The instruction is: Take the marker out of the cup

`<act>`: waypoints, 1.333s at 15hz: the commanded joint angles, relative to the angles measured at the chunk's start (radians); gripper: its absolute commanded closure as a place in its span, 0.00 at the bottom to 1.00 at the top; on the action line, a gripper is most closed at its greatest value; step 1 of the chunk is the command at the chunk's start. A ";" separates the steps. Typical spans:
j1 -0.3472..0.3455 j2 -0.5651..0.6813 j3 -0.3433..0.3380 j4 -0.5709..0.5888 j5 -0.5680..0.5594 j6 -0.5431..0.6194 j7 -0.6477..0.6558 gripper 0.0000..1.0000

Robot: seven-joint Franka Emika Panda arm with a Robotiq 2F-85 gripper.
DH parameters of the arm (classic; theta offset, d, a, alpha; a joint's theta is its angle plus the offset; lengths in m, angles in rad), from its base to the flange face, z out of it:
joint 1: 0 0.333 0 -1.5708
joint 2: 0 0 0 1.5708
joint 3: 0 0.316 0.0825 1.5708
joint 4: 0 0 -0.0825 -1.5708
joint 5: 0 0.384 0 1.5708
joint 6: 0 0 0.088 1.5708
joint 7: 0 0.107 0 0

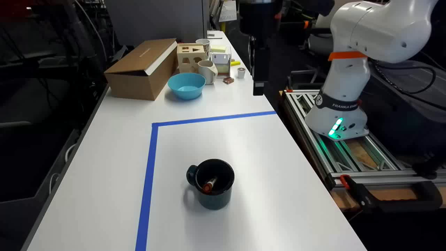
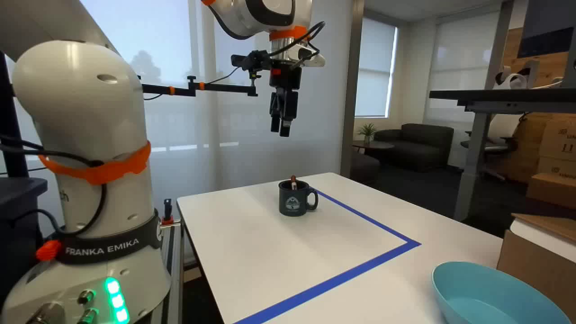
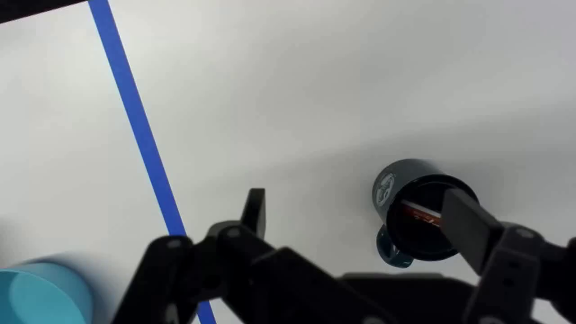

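Marker [image 1: 210, 184]: we find it inside the mug [image 2: 290, 203], leaning; in an exterior view its reddish tip [image 2: 293, 178] shows just above the rim. Print runs along its body in the wrist view, too blurred for us to read.
Mug: dark and squat, upright on the worktop [image 1: 104, 174]. We see a round white emblem [image 3: 384, 190] on its side, its fine detail too small to make out.
Claw [image 3: 355, 209]: spread, a wide gap between its fingers [image 3: 468, 227]. It hangs well above the worktop; in the wrist view one finger hides part of the mug's mouth.
Arm [image 2: 83, 112]: on the black band [image 2: 108, 246] at its base we read "FRANKA EMIKA" in white capitals. Green lights [image 2: 116, 299] glow below it in both exterior views.
Tape [image 2: 411, 244]: blue strips meeting at a corner; we see the mug on the inner side.
Bowl [image 1: 187, 87]: light blue, just beside the carton [image 1: 137, 75], whose lid bears a faint mark we cannot read.
Stacked boxes [image 2: 555, 146]: we make out "11" where the print runs off the view's edge.
Sheet [image 1: 228, 11]: white, its letters too blurred for us.
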 commanded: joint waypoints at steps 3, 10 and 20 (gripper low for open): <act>0.007 0.001 -0.007 0.001 -0.004 -0.001 0.003 0.00; -0.032 0.026 0.000 -0.007 -0.123 0.052 -0.021 0.00; 0.025 0.119 -0.065 -0.090 -0.293 0.483 -0.361 0.00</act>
